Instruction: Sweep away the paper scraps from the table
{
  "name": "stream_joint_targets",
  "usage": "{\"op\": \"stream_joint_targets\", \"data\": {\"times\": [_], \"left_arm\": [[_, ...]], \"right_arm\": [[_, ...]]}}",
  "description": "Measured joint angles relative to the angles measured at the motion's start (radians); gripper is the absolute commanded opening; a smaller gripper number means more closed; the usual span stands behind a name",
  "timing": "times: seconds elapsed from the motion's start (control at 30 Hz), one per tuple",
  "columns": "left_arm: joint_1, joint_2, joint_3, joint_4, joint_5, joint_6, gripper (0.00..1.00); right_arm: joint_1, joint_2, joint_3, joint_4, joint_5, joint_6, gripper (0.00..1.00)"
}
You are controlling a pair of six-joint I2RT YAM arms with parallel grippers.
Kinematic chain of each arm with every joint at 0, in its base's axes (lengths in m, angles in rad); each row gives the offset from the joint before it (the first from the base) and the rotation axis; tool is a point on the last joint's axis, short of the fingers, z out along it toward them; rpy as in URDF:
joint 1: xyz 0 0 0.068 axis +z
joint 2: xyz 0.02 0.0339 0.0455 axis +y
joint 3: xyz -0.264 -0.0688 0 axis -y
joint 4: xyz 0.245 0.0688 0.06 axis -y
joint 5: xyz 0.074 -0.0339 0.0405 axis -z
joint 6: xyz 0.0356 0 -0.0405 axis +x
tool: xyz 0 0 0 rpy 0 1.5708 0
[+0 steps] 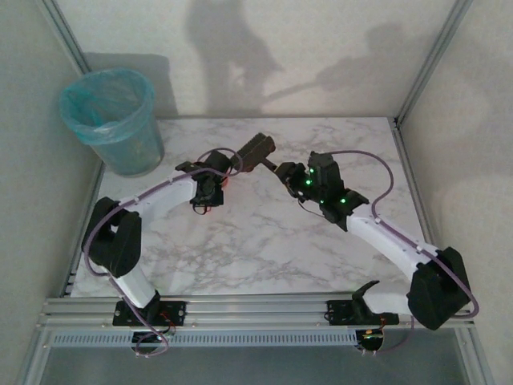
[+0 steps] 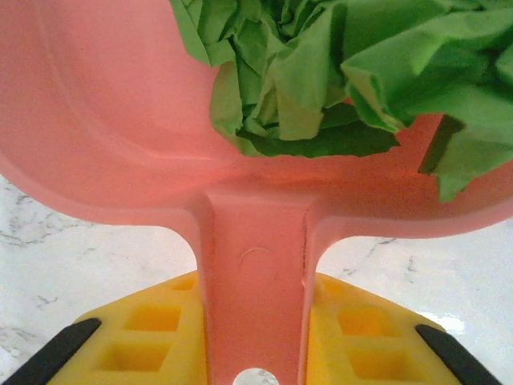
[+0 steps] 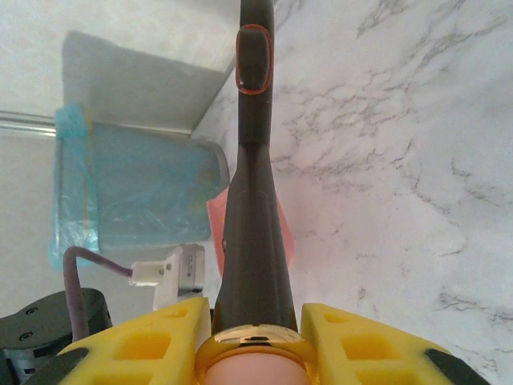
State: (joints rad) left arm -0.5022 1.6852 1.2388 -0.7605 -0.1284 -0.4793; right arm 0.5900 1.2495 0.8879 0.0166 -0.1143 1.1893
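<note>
Crumpled green paper scraps (image 2: 321, 72) lie piled in the bowl of a pink dustpan (image 2: 104, 120). My left gripper (image 2: 255, 321) is shut on the dustpan's handle, which sits between the yellow fingers (image 2: 152, 337). From above, the left gripper (image 1: 215, 178) is over the table, a bit left of its middle. My right gripper (image 3: 255, 337) is shut on a dark brush (image 3: 250, 200) with a gold ring near its end. The brush points toward the dustpan (image 3: 215, 216), and its head (image 1: 256, 150) is just right of the left gripper. The right gripper (image 1: 287, 172) stands beside it.
A bin lined with a blue bag (image 1: 112, 120) stands on the table's back left corner, also seen as the bin (image 3: 136, 192) past the brush. Aluminium rails (image 1: 240, 309) run along the near edge. Bare marble (image 3: 401, 160) lies to the right.
</note>
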Motion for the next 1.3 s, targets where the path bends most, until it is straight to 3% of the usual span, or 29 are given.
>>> {"op": "stream_joint_targets", "data": {"times": [0.3, 0.5, 0.8, 1.07, 1.3], "left_arm": [[0.0, -0.048, 0.1, -0.097, 0.002, -0.051, 0.0], [0.0, -0.047, 0.268, -0.21, 0.002, -0.088, 0.0], [0.049, -0.003, 0.579, -0.343, 0.015, -0.116, 0.0], [0.155, 0.068, 0.789, -0.432, 0.063, -0.119, 0.0], [0.298, 0.106, 0.9, -0.452, 0.166, -0.128, 0.0]], "right_arm": [[-0.055, -0.181, -0.124, 0.001, 0.126, 0.005, 0.0], [-0.084, -0.179, -0.137, -0.006, 0.184, 0.0, 0.0], [-0.084, 0.042, -0.091, 0.005, 0.163, -0.129, 0.0], [-0.081, 0.251, 0.024, 0.095, -0.006, -0.219, 0.0], [-0.067, 0.32, 0.05, 0.136, -0.058, -0.24, 0.0]]}}
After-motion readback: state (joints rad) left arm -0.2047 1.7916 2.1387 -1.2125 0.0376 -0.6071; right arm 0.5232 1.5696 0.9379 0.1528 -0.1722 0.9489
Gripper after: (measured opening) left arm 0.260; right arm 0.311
